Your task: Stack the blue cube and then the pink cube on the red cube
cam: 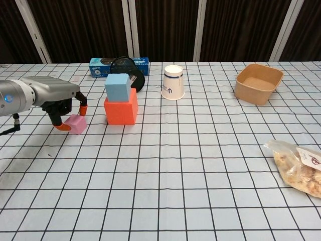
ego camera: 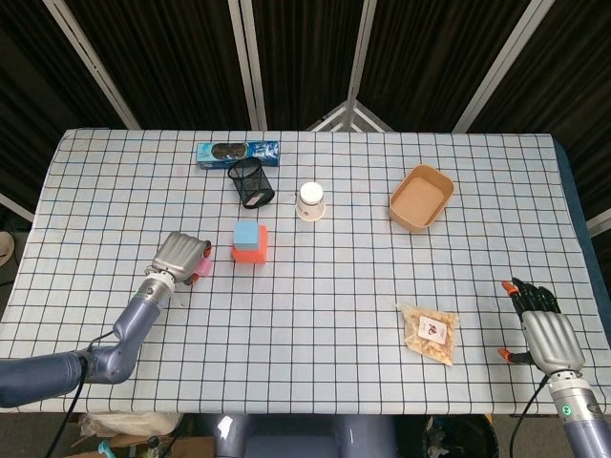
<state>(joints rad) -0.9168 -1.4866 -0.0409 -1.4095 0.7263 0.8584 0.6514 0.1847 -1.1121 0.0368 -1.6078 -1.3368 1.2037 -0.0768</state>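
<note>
Left hand (cam: 60,103) closes fingers around the pink cube (cam: 76,123) on the table (firm hold unclear); blue (cam: 118,87) already tops red (cam: 121,111), so next: lift and place it atop.

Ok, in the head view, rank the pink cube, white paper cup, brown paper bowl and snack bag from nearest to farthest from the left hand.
1. Pink cube, right at the left hand.
2. White paper cup, past the red-and-blue stack.
3. Clear snack bag, near edge, right side.
4. Brown paper bowl, far right.
</note>
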